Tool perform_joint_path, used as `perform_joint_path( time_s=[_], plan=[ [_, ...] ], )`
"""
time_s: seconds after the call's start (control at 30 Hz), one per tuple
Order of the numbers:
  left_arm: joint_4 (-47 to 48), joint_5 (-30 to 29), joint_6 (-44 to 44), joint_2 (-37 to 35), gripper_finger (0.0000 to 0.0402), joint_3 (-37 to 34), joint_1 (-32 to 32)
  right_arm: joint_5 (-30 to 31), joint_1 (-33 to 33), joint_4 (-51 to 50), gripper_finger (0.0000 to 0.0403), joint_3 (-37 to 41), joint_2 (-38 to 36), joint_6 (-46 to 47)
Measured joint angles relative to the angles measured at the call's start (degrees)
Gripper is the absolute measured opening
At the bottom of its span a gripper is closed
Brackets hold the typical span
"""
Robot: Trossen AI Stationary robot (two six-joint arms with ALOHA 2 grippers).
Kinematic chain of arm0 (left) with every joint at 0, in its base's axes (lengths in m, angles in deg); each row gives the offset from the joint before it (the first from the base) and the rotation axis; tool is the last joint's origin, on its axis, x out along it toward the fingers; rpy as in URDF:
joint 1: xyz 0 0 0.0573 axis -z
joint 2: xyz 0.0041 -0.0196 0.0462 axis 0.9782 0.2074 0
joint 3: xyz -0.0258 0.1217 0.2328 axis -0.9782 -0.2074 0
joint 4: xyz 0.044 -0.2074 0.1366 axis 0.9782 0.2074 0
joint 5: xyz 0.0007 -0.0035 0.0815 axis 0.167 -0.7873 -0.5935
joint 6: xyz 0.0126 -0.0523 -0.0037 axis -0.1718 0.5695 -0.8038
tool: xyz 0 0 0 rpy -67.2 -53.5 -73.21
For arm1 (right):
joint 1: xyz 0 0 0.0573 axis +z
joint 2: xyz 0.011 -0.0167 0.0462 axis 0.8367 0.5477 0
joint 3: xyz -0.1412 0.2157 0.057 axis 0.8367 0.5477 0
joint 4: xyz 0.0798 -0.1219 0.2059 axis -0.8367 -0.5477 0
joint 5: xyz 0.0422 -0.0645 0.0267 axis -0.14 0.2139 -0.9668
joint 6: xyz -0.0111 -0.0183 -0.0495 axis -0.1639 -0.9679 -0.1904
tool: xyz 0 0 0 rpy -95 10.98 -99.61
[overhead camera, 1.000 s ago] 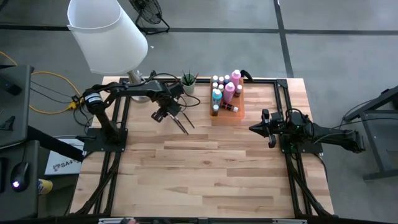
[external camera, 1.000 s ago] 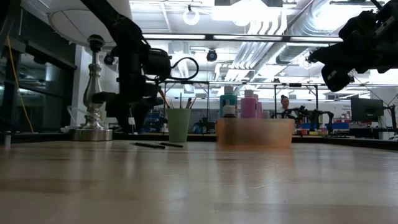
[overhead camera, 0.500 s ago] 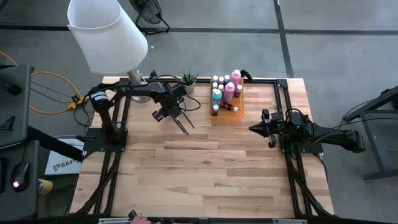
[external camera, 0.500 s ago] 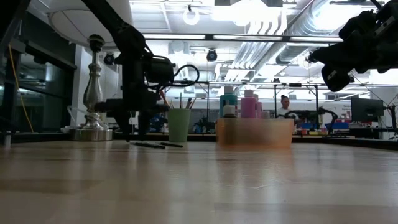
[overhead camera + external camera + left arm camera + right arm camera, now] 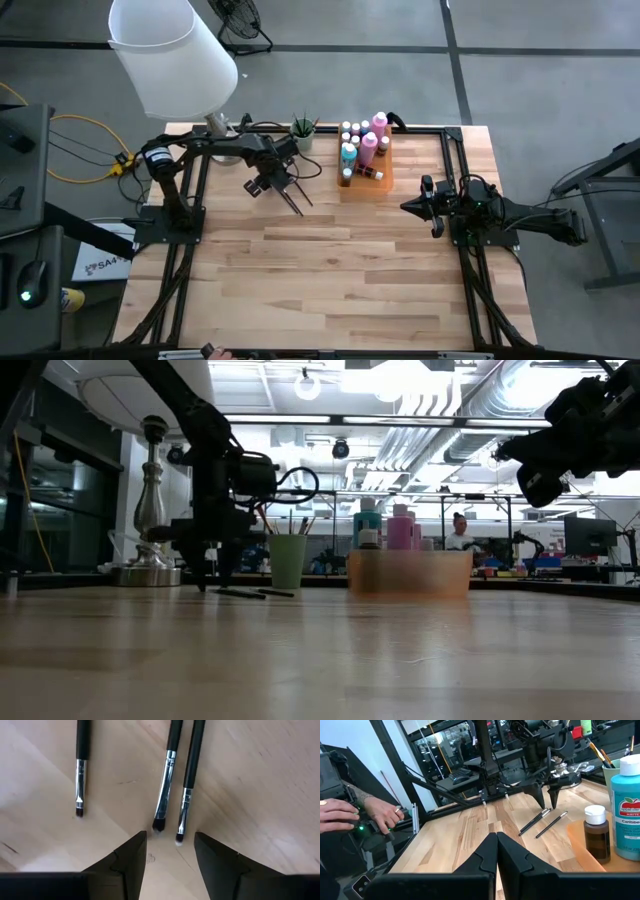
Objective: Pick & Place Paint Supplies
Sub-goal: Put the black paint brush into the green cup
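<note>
Paintbrushes (image 5: 170, 775) lay flat on the wooden surface (image 5: 330, 270) directly under the left claw (image 5: 262, 184). In the left wrist view three showed: two side by side and nearly parallel, a third (image 5: 80, 770) set apart, all with bristle ends toward the claw's tips and dark handles running away. From above, the brushes (image 5: 295, 198) ran diagonally, one end toward the cup, the other toward the middle of the surface. The left claw stood partly spread, its fingers (image 5: 127, 860) straddling the bristle ends of the pair, gripping nothing.

The near half of the surface was bare wood, with open room between the brushes and the right arm. The right claw (image 5: 408, 206) hung well apart on the right side, pinched fully together and empty.

Farther back, an orange tray (image 5: 385, 180) near the far edge carried the paint bottles (image 5: 362, 145): small pale-capped ones, a teal bottle (image 5: 627, 805), taller pink ones, and a brown bottle (image 5: 596, 837). Left of the tray a green cup (image 5: 288, 560) held several upright brushes. At the far left corner stood a lamp's silver base (image 5: 148, 572) under a white shade (image 5: 170, 55).

Beyond the surface, a person's hands (image 5: 350, 815) rested on a device.
</note>
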Motion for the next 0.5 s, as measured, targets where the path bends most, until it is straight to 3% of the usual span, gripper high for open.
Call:
perform_joint_path(
  time_s=[0.27, 0.5],
  plan=[
    [0.6, 1.3, 5.1, 0.0, 0.0163, -0.3, 0.0, 0.0, 0.0, 0.0, 0.0002, 0.0, 0.0, 0.0],
    [1.2, 2.1, 5.1, 0.1, 0.0114, -0.4, 0.0, 0.0, 0.0, 0.0, 0.0002, 0.0, 0.0, 0.0]
  ],
)
